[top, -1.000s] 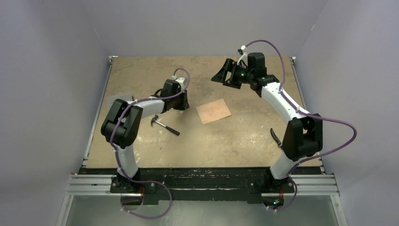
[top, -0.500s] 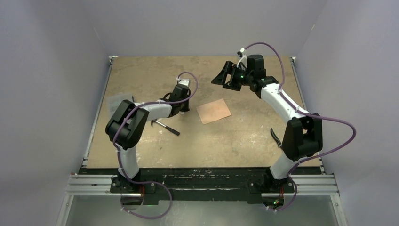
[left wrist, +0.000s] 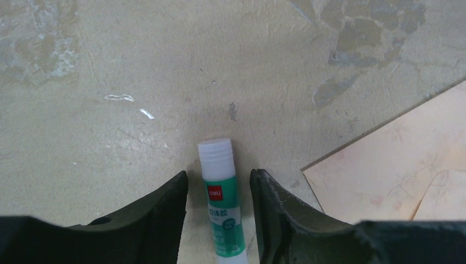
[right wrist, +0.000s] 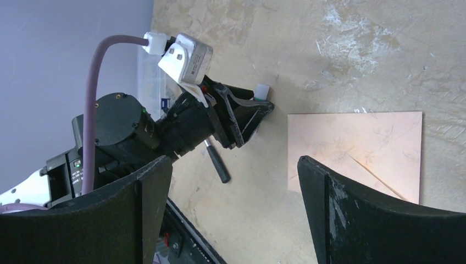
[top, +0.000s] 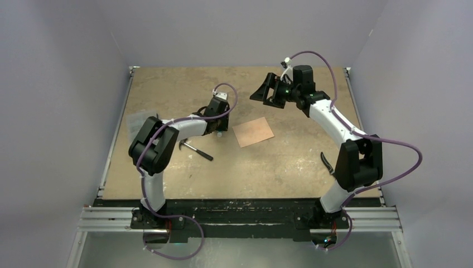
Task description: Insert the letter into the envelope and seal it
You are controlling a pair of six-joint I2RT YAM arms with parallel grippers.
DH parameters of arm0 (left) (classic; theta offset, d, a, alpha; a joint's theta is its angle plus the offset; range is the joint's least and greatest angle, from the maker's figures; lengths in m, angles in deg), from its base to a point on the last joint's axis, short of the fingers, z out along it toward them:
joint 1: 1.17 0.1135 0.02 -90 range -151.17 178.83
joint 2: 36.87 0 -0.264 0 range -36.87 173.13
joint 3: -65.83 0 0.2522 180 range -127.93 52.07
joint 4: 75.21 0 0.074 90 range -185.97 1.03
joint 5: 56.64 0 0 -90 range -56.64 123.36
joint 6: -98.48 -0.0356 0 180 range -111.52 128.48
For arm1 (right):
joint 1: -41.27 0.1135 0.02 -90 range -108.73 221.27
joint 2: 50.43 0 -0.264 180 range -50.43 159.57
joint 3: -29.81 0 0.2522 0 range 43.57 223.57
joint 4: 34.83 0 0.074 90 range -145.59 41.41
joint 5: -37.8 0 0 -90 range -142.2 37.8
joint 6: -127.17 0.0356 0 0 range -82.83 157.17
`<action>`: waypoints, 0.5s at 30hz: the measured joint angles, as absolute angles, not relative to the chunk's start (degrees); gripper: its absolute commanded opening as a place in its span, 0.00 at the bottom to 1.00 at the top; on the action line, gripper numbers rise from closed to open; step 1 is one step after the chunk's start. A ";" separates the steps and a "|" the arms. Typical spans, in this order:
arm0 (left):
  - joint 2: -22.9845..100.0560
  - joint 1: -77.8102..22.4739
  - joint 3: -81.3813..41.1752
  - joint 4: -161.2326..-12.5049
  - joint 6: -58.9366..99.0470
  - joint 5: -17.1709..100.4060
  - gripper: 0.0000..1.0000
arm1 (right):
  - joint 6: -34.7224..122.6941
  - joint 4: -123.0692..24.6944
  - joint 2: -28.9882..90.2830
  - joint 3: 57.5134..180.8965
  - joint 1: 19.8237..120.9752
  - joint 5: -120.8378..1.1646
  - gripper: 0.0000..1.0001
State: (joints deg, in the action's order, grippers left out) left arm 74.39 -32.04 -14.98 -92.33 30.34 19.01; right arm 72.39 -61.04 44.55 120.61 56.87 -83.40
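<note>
The salmon-pink envelope [top: 253,132] lies flat mid-table with its flap folded down; it also shows as the envelope [right wrist: 357,154] in the right wrist view and the envelope [left wrist: 406,159] in the left wrist view. The letter is out of view. My left gripper [top: 221,130] is low over the table just left of the envelope. A green-and-white glue stick [left wrist: 221,192] lies on the table between the left gripper [left wrist: 218,175] jaws, which stand open with a gap on each side. My right gripper [top: 263,89] hangs wide open and empty above the far table, its fingers [right wrist: 148,187] facing the left arm.
A small hammer [top: 195,149] lies near the left arm's elbow. A clear plastic item [top: 136,120] sits by the table's left edge. A dark curved object [top: 326,162] lies beside the right arm. Walls enclose the table on three sides.
The left arm has turned at the wrist, but its gripper has hardly shifted. The right arm has barely moved.
</note>
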 measured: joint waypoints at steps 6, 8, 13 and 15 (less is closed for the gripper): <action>73.89 -31.93 -16.79 -96.50 30.19 23.25 0.62 | 73.38 -61.00 43.80 120.08 56.85 -83.37 0.88; 72.88 -31.78 -16.97 -98.45 30.23 24.34 0.65 | 73.90 -61.00 43.34 120.08 56.85 -83.27 0.89; 67.05 -30.29 -17.38 -102.27 30.69 24.56 0.93 | 74.67 -61.50 41.16 120.21 56.71 -80.90 0.98; 63.73 -29.68 -18.02 -104.15 31.04 22.96 0.95 | 74.38 -62.55 39.96 120.96 56.58 -78.09 0.99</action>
